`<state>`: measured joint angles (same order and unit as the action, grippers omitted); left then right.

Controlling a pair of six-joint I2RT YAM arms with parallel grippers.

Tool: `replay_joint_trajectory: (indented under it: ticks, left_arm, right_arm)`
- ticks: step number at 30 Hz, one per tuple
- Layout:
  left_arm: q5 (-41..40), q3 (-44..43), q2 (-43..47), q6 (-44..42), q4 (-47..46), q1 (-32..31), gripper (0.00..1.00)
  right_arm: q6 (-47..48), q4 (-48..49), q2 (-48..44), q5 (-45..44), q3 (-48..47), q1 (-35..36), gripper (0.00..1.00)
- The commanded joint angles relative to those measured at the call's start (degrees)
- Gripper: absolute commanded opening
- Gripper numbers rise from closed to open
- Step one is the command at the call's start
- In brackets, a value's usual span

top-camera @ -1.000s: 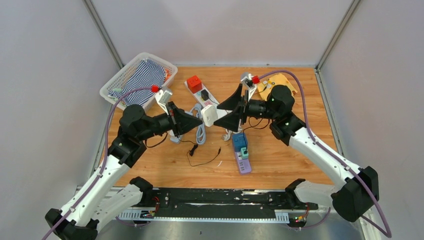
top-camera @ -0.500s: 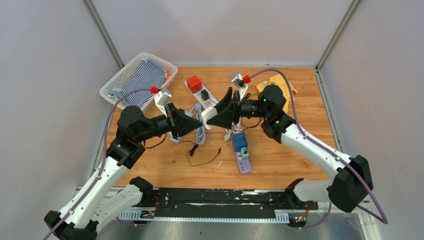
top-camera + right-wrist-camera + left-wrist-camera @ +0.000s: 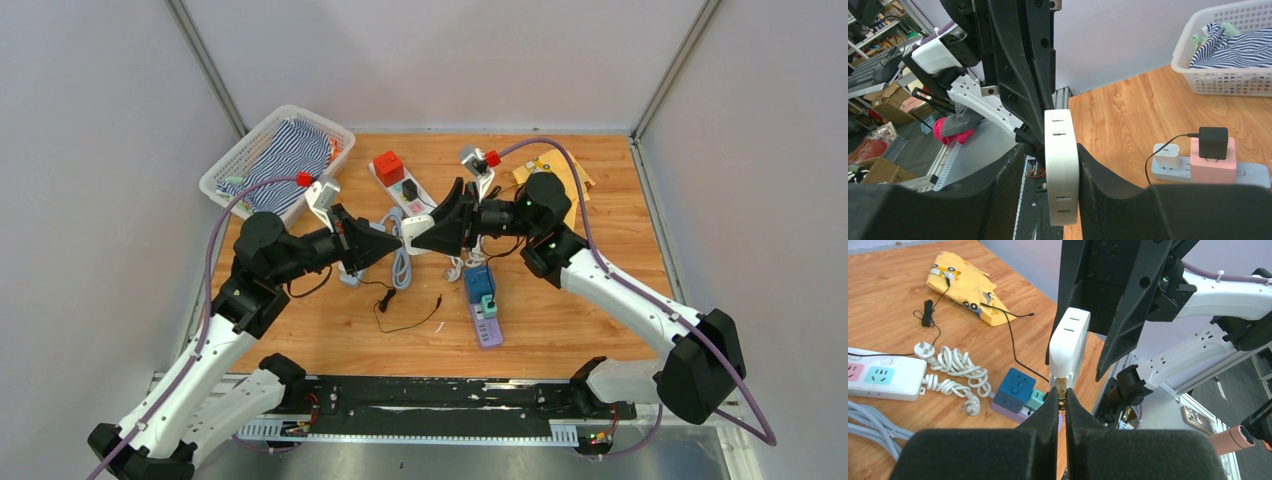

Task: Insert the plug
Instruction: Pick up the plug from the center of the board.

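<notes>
Aiming adapter (image 3: 1069, 345) lengthwise at left pincer (image 3: 1060, 396)

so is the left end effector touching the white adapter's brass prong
Touching. In the left wrist view the left end effector is pinched shut on the brass prong sticking out of the white adapter, no gap either side.

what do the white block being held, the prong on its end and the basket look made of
The white rectangular adapter block: looks like moulded plastic, smooth satin white with rounded edges. The brass-coloured prong at its end: likely metal, going by the yellowish sheen. The white lattice basket: probably plastic, a rigid moulded grid, matt.
</notes>
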<state>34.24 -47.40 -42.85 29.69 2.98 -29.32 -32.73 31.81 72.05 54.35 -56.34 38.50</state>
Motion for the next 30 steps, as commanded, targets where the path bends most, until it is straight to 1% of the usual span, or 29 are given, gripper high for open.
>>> replay_joint_trajectory:
  ticks: [1,3,4,10,16,18,22,28,29,30]
  left_arm:
    - [0.9,-0.2,0.6,-0.5,-2.3,0.1,0.0]
    - [1.4,-0.2,0.7,-0.8,-2.4,0.1,0.0]
    - [1.7,-0.3,0.7,-0.9,-2.4,0.1,0.0]
    - [2.8,-0.7,1.7,-1.1,-2.5,0.1,0.0]
    - [3.7,-1.0,2.1,-1.2,-2.5,0.2,0.0]
    - [3.9,-1.1,2.1,-1.0,-2.6,0.1,0.0]
    - [3.9,-0.9,2.3,-0.9,-2.6,0.1,0.0]
    - [3.9,-0.5,2.2,-1.2,-2.5,0.1,0.0]
    - [3.9,-0.5,2.2,-1.3,-2.6,0.2,0.0]
    - [3.9,-0.4,2.2,-1.3,-2.5,0.1,0.0]
  right_arm:
    - [-1.6,3.2,-0.6,1.0,0.7,0.6,0.48]
    - [-3.2,5.1,-0.1,2.2,0.6,0.6,0.55]
    - [-3.7,5.5,0.1,2.4,0.6,0.5,0.56]
    - [-3.4,4.4,0.7,1.7,0.2,0.7,0.6]
    - [-3.1,4.4,2.1,1.9,-0.8,1.8,0.6]
    - [-2.9,4.8,2.3,1.9,-1.0,2.3,0.57]
    - [-3.4,6.5,2.4,1.8,-1.0,2.9,0.46]
    - [-7.2,12.4,3.4,2.2,-0.5,3.3,0.39]
    - [-7.9,13.8,3.6,2.2,-0.3,3.3,0.37]
    - [-8.6,14.8,3.9,2.3,-0.1,3.3,0.32]
